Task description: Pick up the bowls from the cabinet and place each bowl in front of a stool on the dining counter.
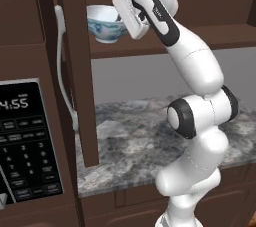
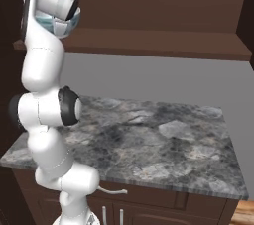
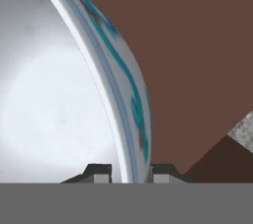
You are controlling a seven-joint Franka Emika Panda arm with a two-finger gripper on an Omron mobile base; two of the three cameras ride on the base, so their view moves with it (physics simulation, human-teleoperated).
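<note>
We are seeing one gripper, its two dark finger tips pinching the rim of one painted bowl, one tip inside the white hollow and one outside on the blue, green and red pattern; nearest us, one microwave panel is showing "4:55" on its display, its key labels too small to read; beyond it, one grey marbled worktop is lying below; farther up, the bowl is sitting at the left end of the cabinet shelf, beside the open door with its one pale handle.
</note>
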